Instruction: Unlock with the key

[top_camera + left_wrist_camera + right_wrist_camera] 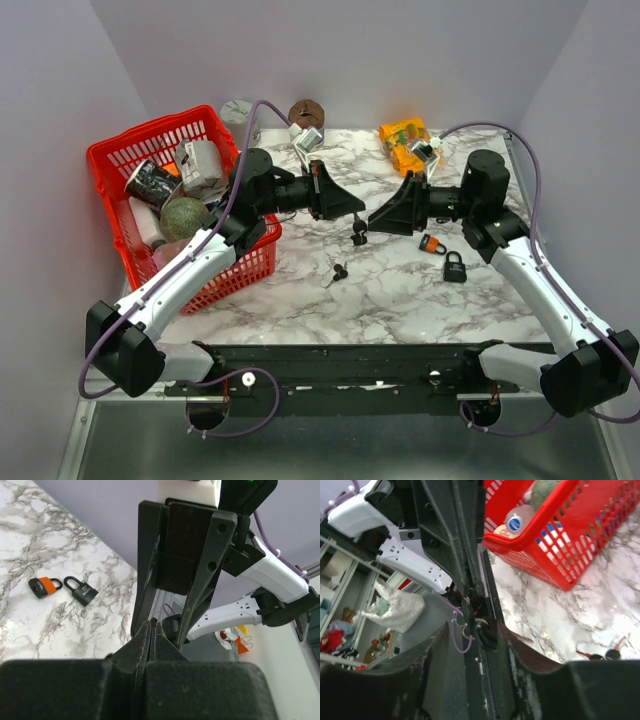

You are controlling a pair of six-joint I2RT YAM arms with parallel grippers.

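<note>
A small key with a black head and a wire ring (482, 630) hangs from my left gripper (357, 207), which is shut on it above the middle of the table. In the top view the key (358, 233) dangles just below both grippers' tips. My right gripper (373, 219) faces the left one tip to tip. It is open, its fingers (202, 570) standing on either side of the key head; the head lies against one finger, with a gap to the other. An orange padlock (432, 243) and a black padlock (454, 267) lie on the marble to the right, apart from both grippers.
A red basket (110, 160) full of bottles and packets stands at the left, under the left arm. Another small bunch of keys (338, 272) lies near the table's middle front. An orange packet (405, 140) and a brown roll (305, 110) sit at the back edge.
</note>
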